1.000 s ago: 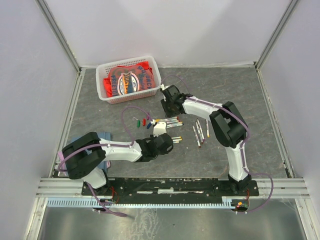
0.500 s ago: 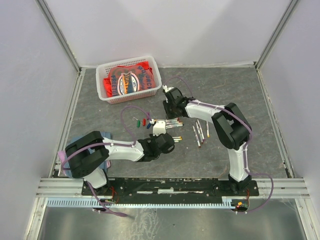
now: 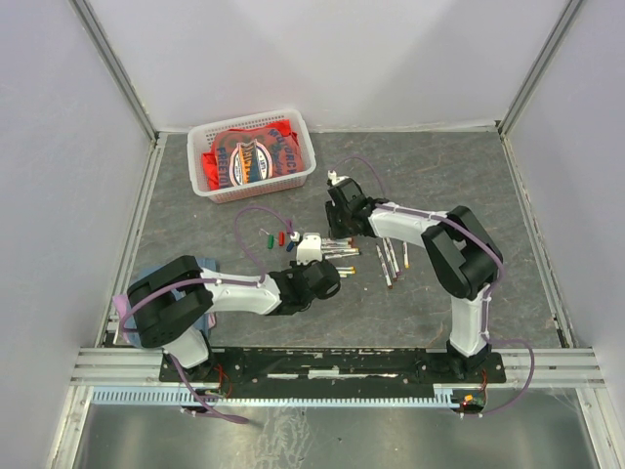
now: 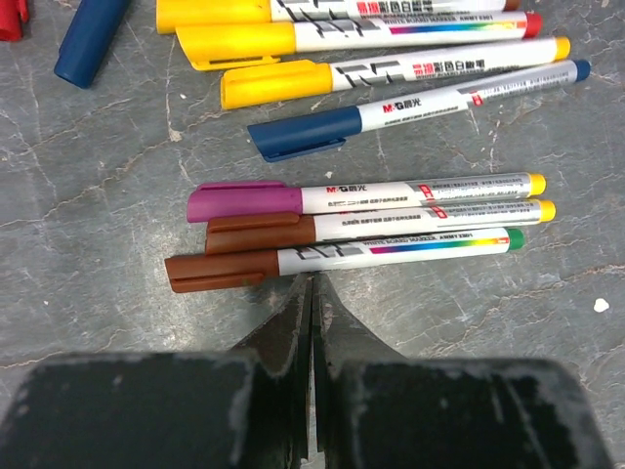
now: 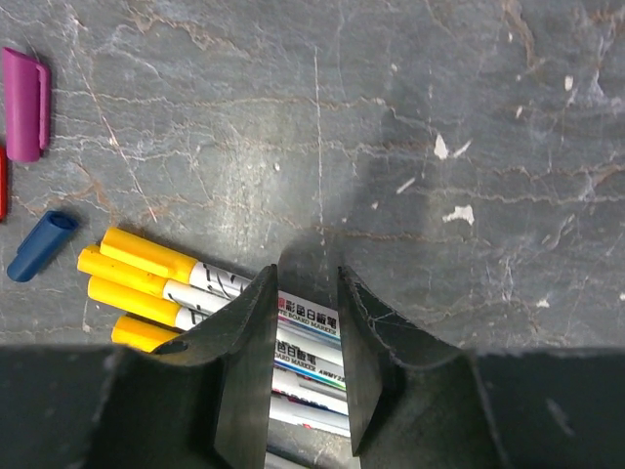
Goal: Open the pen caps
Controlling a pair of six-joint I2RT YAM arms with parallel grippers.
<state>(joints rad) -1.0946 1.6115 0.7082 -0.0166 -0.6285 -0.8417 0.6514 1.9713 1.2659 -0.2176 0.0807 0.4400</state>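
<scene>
Several capped pens [image 4: 371, 210] lie side by side on the grey table, with yellow [image 4: 264, 83], blue, purple [image 4: 244, 202] and brown [image 4: 223, 271] caps on. Loose caps lie left of them: green [image 3: 269, 237], red [image 3: 281, 237], blue [image 4: 90, 39] and purple [image 5: 24, 103]. My left gripper [image 4: 312, 285] is shut and empty, its tips just short of the nearest brown-capped pen; it also shows in the top view [image 3: 320, 269]. My right gripper [image 5: 306, 293] is open, its fingers straddling the pens' white barrels from above; it also shows in the top view [image 3: 342, 233].
Several uncapped thin white pen barrels [image 3: 391, 259] lie right of the pen group. A white basket [image 3: 264, 186] holding a red printed cloth [image 3: 249, 156] stands at the back left. A blue cloth [image 3: 146, 278] lies by the left arm's base.
My right gripper has moved slightly toward the near side, still over the pens. My left gripper has hardly moved.
</scene>
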